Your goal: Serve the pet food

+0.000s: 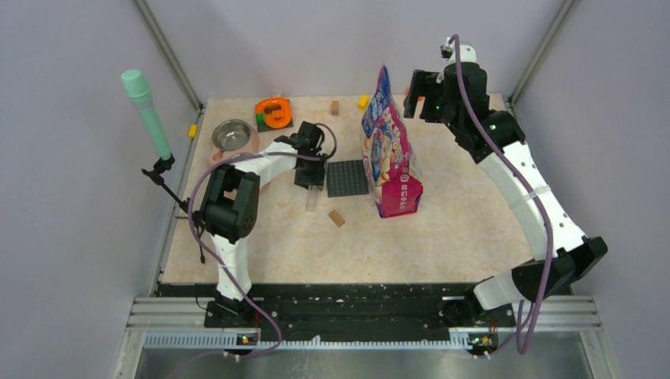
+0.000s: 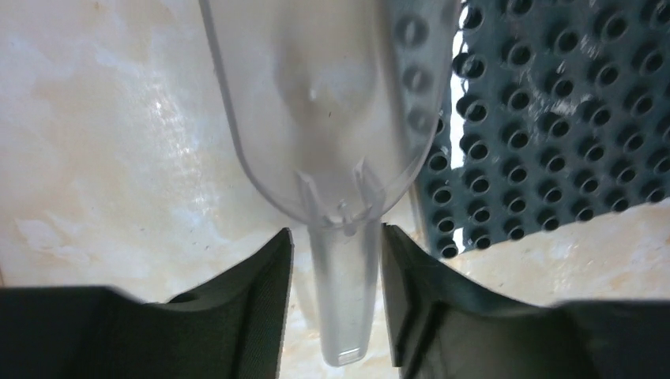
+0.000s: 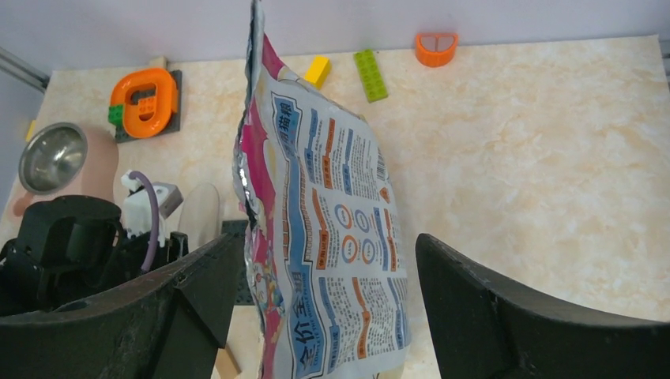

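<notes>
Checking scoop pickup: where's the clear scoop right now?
Top view, left of centre: the clear scoop, just left of the studded plate, its handle within the left gripper.

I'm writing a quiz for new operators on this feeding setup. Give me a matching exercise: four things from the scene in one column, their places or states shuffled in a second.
Things:
1. clear scoop
2. cat food bag
3. steel bowl
4. studded plate

Places or states:
a. standing upright
b. far-left part of the table
c. lying flat, just left of the bag
d. handle between the fingers of the left gripper

Pairs: 1-d, 2-a, 3-b, 4-c
</notes>
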`<move>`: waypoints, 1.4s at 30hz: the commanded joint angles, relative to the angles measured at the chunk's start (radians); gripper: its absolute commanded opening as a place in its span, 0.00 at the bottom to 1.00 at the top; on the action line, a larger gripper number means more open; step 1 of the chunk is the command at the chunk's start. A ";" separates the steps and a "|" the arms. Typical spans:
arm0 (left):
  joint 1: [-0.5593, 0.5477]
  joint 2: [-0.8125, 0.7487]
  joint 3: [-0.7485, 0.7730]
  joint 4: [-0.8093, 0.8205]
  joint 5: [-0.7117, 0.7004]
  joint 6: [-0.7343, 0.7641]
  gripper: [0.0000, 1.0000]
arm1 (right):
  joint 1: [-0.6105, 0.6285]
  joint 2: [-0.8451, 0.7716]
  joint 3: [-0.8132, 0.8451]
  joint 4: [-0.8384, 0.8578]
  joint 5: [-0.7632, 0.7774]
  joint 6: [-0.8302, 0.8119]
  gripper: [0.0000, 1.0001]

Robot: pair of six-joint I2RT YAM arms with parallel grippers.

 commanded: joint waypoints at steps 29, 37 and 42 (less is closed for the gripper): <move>0.001 -0.187 0.561 -0.118 0.414 -0.338 0.63 | -0.064 0.119 0.053 -0.082 -0.199 0.002 0.50; -0.021 -0.107 0.657 -0.049 0.463 -0.406 0.61 | -0.064 0.135 0.040 -0.079 -0.278 0.006 0.42; -0.037 -0.092 0.642 0.031 0.499 -0.470 0.60 | -0.064 0.143 0.030 -0.077 -0.299 0.010 0.16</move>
